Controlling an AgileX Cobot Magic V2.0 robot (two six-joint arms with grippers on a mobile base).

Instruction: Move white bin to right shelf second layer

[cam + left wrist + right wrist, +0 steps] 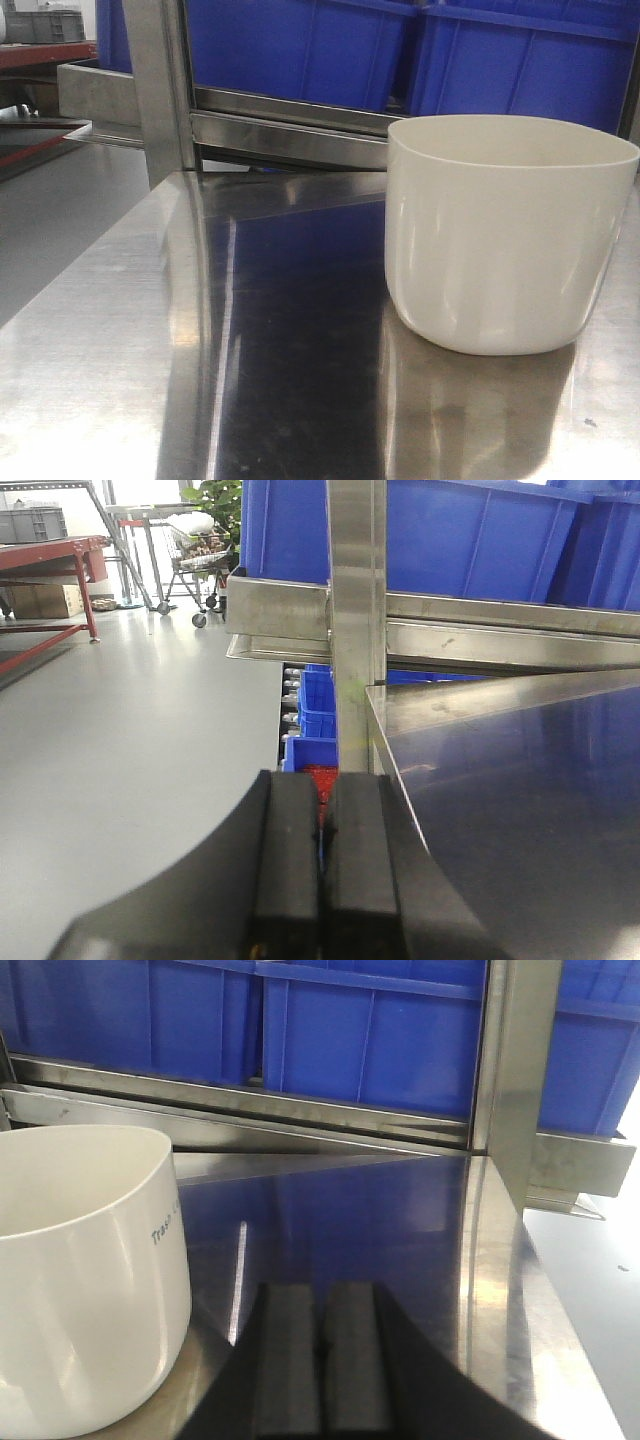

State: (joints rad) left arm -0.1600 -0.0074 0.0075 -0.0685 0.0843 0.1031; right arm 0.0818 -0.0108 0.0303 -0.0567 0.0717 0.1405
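– Plastic, glossy. Front view: our white bin stands on the steel table.
– Left wrist: our left gripper is pressed closed, empty.
– Right wrist: right gripper likewise, bin near its left. We judge it light and slippery; pinch the rim.

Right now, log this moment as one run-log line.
white bin: upright on steel table, ungrasped | left end effector: shut, empty | right end effector: shut, empty, beside bin | task: not started
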